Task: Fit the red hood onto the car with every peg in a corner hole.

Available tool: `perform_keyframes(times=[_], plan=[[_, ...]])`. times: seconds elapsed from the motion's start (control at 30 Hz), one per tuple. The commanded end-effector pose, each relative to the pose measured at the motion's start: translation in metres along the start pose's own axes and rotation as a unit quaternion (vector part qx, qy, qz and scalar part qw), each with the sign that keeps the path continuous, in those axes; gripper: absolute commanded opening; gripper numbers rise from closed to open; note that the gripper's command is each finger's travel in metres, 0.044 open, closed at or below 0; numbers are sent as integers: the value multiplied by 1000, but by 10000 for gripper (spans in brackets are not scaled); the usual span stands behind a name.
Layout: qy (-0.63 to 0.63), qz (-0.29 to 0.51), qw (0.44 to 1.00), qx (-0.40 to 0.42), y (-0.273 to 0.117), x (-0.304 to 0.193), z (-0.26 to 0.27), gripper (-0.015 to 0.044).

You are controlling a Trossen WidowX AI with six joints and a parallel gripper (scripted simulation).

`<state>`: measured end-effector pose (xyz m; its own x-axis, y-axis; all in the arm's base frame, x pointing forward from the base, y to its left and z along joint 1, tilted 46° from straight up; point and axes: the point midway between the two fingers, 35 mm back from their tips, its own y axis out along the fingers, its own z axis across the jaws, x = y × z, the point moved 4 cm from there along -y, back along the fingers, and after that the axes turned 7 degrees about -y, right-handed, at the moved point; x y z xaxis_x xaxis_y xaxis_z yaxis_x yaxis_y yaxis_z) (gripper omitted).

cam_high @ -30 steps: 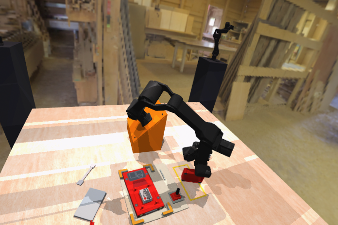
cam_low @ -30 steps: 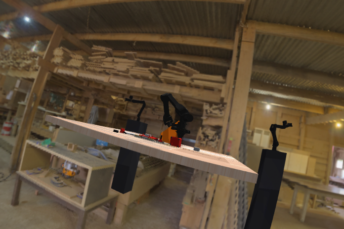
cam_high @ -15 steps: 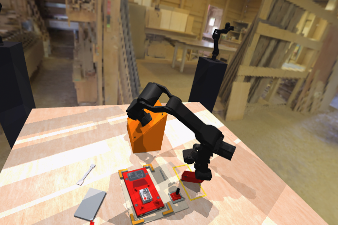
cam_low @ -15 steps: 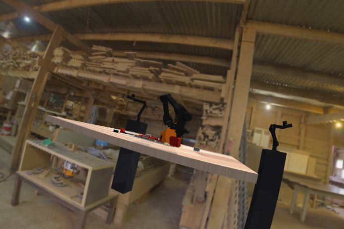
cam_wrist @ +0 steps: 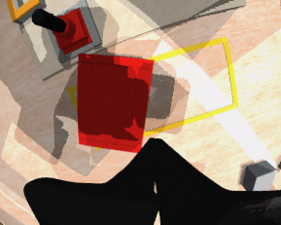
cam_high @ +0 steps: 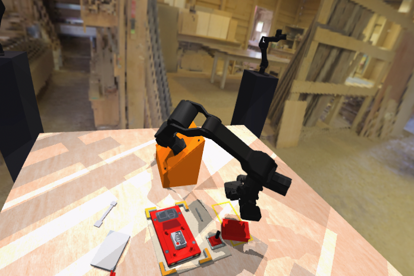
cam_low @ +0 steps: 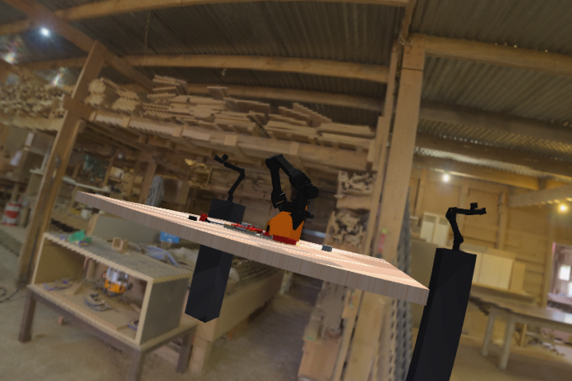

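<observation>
at the far left of the top view lie a flat grey plate (cam_high: 109,250) and a small grey tool (cam_high: 105,213), both well apart from the work and with no part in this job, so you can ignore them.

next comes the chassis (cam_high: 175,235), held square by the jig (cam_high: 150,209), whose orange corner brackets keep it from sliding when the hood is pressed down. the engine block (cam_high: 178,240) sits on the deck, so the hood has to come down over it. the four pegs are too small to make out.

right of the jig lies a thin grey rod (cam_high: 198,214), and nearer you stands a black lever on a red base (cam_high: 215,240). treat the lever as an obstacle, because it is just beside the hood.

the hood (cam_high: 235,229) lies on the table, straddling the near end of the yellow outline (cam_high: 223,204) rather than sitting inside it. from the wrist camera its flat roof (cam_wrist: 113,104) faces up, and nothing grips it.

the gripper (cam_high: 250,213) hangs just above and behind the hood. in the wrist view the gripper (cam_wrist: 156,148) has its fingers pressed fully together with nothing between them, and the tips are clear of the red shell. you have no hold on the hood as it stands.

my judgement is that you will need to open the fingers, line them across the roof's narrow span and come down again. watch that the approach does not nudge the hood into the lever.
</observation>
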<state>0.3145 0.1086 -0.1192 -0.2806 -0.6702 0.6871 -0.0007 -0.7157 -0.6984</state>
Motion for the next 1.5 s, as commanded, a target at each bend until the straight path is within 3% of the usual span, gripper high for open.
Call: perform_keyframes(times=[0.0,0.13,0.93,1.2,1.47], plan=[[3,10,1000,7,-41,-4,-1,0],[3,9,1000,7,-65,-2,-5,0],[0,11,1000,12,-59,-3,-3,0],[-187,8,982,13,-54,-1,1,210],[-408,5,913,14,-47,1,7,420]])
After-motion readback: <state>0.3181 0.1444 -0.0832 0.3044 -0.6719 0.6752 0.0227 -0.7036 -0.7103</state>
